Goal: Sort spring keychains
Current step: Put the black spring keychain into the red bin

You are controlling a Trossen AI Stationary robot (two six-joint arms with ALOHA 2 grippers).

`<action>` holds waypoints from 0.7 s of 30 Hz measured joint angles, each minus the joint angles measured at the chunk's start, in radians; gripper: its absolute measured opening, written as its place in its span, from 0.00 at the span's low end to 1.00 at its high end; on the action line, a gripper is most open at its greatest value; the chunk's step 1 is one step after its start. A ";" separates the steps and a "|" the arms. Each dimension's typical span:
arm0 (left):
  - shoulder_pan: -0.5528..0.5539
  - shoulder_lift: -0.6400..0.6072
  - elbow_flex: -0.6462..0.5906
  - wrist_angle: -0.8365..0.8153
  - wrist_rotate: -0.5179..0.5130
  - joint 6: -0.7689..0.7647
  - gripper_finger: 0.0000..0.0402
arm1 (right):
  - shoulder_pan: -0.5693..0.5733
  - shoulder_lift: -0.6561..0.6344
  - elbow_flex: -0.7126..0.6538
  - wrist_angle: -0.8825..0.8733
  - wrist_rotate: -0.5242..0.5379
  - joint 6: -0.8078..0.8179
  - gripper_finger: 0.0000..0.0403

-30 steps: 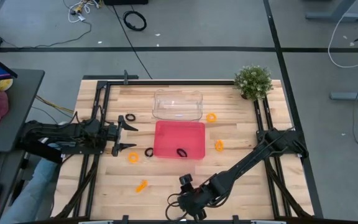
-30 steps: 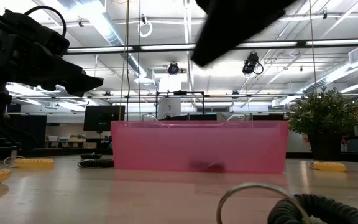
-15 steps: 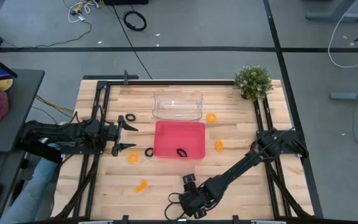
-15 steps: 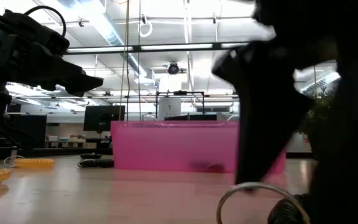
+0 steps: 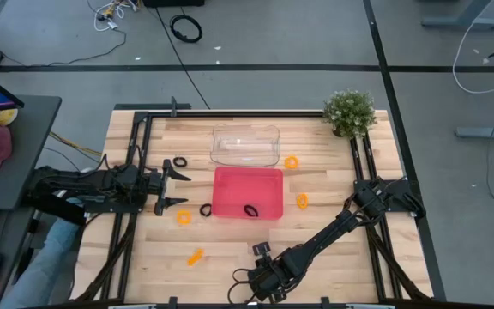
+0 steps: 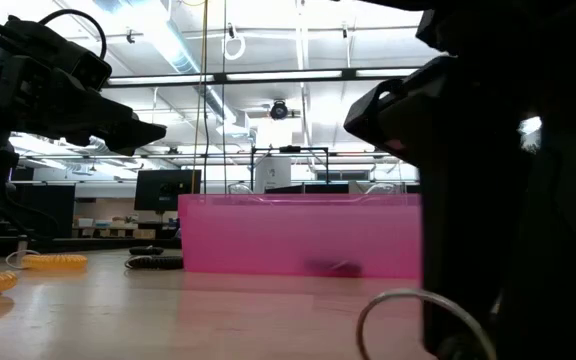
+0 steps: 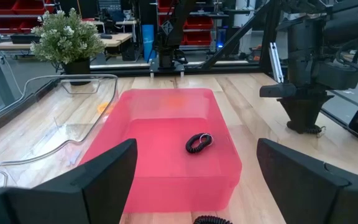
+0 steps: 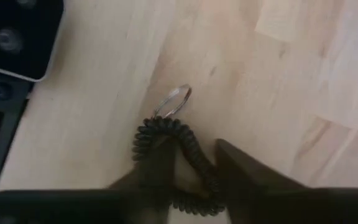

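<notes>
At the table's near edge, the right end effector point(image 8: 194, 163) pinches a black spring keychain point(image 8: 169, 146) beside a mounting plate point(image 8: 18, 34).

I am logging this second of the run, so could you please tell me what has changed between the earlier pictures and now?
The right tool has come down at the table's near edge and closed its fingers around the coil of a black spring keychain lying there. The left tool stayed open beside the pink tray, and the black keychain in the tray and the loose ones did not move.

One black keychain point(image 5: 250, 210) lay in the tray; another point(image 8: 178, 163) sat between fingers; black and orange ones point(image 5: 183, 218) lay scattered.
</notes>
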 joint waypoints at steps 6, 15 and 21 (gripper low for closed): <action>0.000 0.000 0.000 0.000 0.000 0.000 0.84 | -0.001 0.001 -0.003 0.007 -0.007 0.000 0.05; 0.000 0.000 0.000 0.000 0.000 0.000 0.84 | -0.009 -0.035 -0.013 0.042 0.153 -0.015 0.02; 0.000 0.000 0.000 0.000 0.000 0.000 0.84 | -0.061 -0.104 -0.008 0.166 0.293 -0.079 0.02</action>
